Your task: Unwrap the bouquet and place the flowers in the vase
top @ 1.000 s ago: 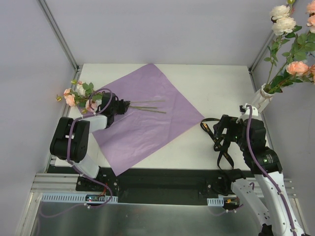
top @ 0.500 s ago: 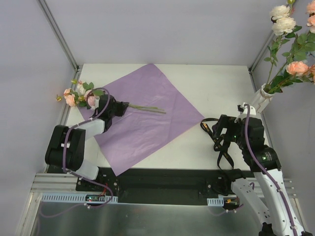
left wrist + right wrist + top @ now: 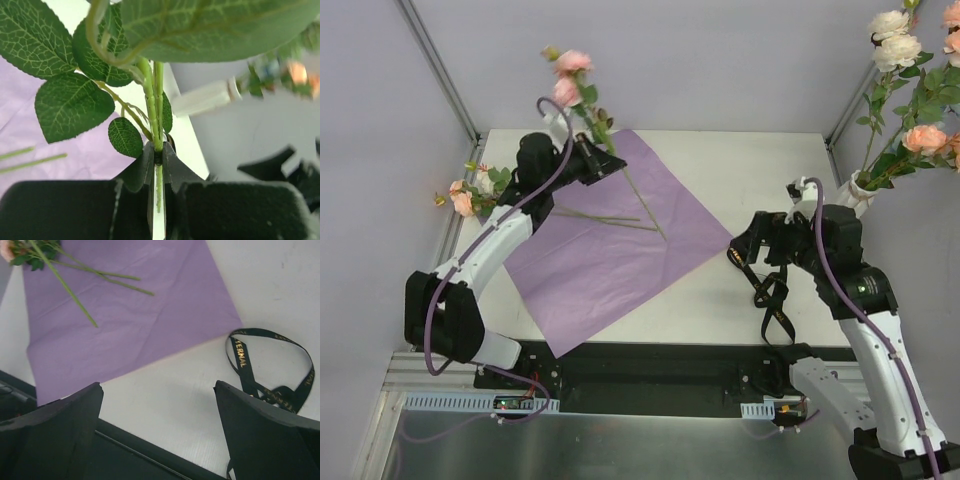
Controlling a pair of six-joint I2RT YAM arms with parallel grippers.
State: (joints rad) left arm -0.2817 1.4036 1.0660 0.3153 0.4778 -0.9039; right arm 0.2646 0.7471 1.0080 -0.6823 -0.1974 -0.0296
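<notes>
Left hand [image 3: 592, 160]: clamped on a rose stem [image 3: 151, 95]; arm stretched out over the far part of the purple paper [image 3: 610, 255], pink blooms up.
Right hand [image 3: 752, 240]: fingers wide apart, holding nothing, above the black ribbon [image 3: 772, 300].
Vase [image 3: 853, 203]: right edge of the table [image 3: 760, 170], several flowers [image 3: 910, 90] standing in it.
Paper: two loose stems [image 3: 610, 215] lie on it; more blooms [image 3: 470, 190] at the table's left edge.

Walls: we see plain pale grey panels [image 3: 700, 60] on three sides.
Table: white top [image 3: 760, 170], black strip [image 3: 650, 362] along its near edge.
Frame: we see metal posts [image 3: 438, 72] at both far corners.
</notes>
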